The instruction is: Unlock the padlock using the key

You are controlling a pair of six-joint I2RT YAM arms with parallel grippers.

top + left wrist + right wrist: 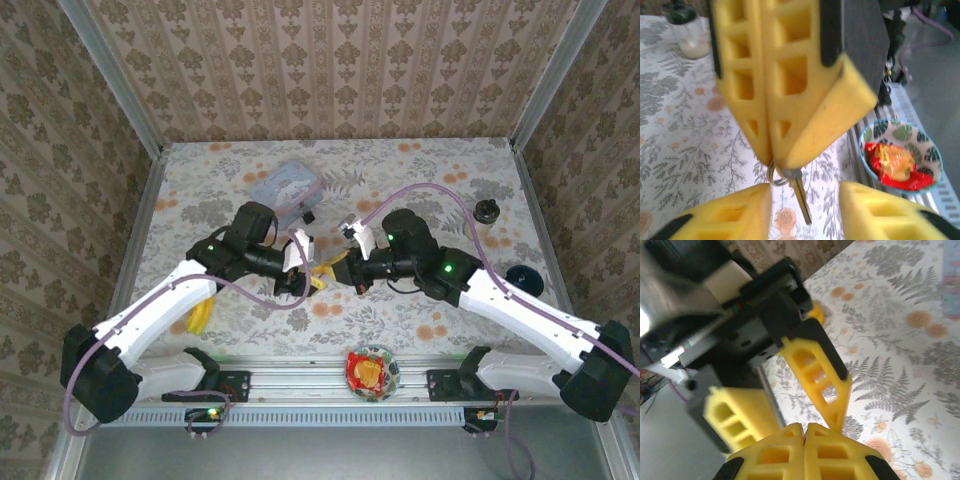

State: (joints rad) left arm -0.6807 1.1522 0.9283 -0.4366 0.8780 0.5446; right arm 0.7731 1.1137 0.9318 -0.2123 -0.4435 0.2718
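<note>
Left hand (805,196) open; right hand (804,432) clamps key (802,200); bowl (871,134) holds red-orange snack (895,164).

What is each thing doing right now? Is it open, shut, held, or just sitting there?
Left gripper: open, holding nothing.
Right gripper: shut on the key.
Key: pinched at its head, tip hanging down.
Padlock: on the table, not held; too small to tell if locked.
Bottle: upright, cap on.
Bowl: has a snack in it.
</note>
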